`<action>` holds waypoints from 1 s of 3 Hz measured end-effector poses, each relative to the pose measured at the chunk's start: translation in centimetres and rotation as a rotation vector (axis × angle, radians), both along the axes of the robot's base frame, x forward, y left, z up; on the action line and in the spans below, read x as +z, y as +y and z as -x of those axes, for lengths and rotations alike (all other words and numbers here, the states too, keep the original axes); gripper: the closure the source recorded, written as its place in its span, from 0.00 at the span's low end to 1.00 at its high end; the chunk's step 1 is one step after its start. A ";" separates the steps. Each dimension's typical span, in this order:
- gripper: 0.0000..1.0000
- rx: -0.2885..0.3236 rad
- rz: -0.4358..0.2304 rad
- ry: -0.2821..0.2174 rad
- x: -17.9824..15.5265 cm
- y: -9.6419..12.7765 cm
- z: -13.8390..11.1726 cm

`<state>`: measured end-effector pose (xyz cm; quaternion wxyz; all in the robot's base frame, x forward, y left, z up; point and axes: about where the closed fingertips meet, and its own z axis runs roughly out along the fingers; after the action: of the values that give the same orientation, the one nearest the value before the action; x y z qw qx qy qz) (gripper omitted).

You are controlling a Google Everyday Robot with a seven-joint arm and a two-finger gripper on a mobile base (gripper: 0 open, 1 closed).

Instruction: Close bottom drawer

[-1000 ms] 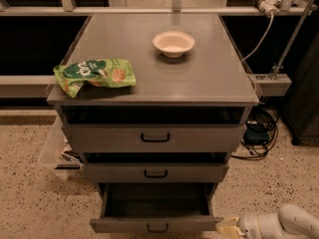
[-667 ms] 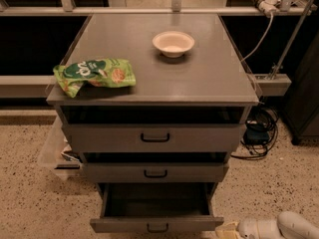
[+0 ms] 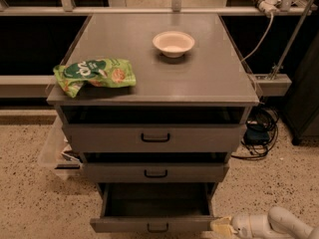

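Observation:
The bottom drawer (image 3: 154, 225) is pulled out from the grey cabinet, its dark inside showing and its small black handle (image 3: 157, 228) at the lower edge of the view. My gripper (image 3: 222, 226) is at the bottom right, on a white arm, close to the right end of the drawer front. I cannot tell whether it touches the drawer.
The middle drawer (image 3: 155, 173) and top drawer (image 3: 154, 138) sit above. On the cabinet top (image 3: 199, 78) lie a green snack bag (image 3: 94, 75) and a white bowl (image 3: 173, 43). Cables (image 3: 259, 133) lie on the floor to the right, a clear bin (image 3: 55, 153) to the left.
My arm and gripper have shifted slightly to the left in the view. The drawer stays open about as before.

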<state>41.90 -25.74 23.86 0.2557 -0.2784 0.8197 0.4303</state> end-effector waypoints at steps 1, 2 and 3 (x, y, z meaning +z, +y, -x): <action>1.00 -0.017 0.000 -0.004 -2.5 0.4 -2.0; 1.00 -0.017 -0.001 -0.003 -2.6 0.4 -2.0; 1.00 -0.051 -0.001 0.022 -4.2 0.2 -2.2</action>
<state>44.09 -25.50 19.63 0.2579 -0.2523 0.8291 0.4272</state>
